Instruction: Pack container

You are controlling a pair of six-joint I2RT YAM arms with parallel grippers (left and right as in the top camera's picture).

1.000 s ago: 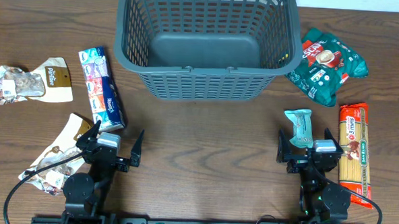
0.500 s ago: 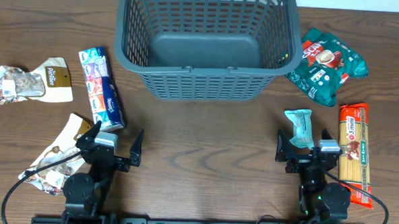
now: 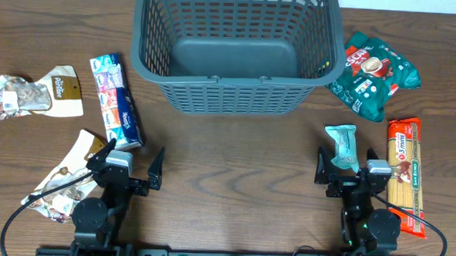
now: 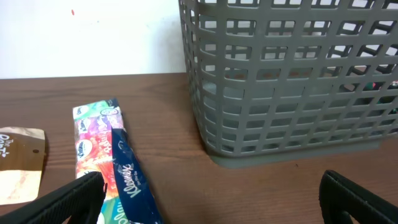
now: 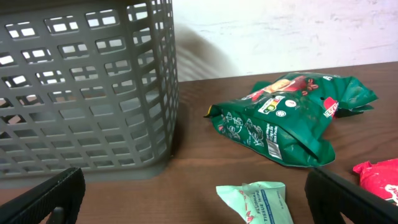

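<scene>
The dark grey slotted container (image 3: 233,97) stands at the back middle with nothing in it; it also shows in the left wrist view (image 4: 286,74) and the right wrist view (image 5: 87,87). My left gripper (image 3: 131,166) is open and empty at the front left, next to a blue Kleenex pack (image 3: 115,101) (image 4: 109,168). My right gripper (image 3: 349,176) is open and empty at the front right, just in front of a pale green tissue-wipes packet (image 3: 342,144) (image 5: 258,200).
A green snack bag (image 3: 373,74) (image 5: 292,118) lies right of the container. A red-orange pasta packet (image 3: 405,174) lies at the right edge. Two brown-white packets (image 3: 37,95) (image 3: 64,179) lie at the left.
</scene>
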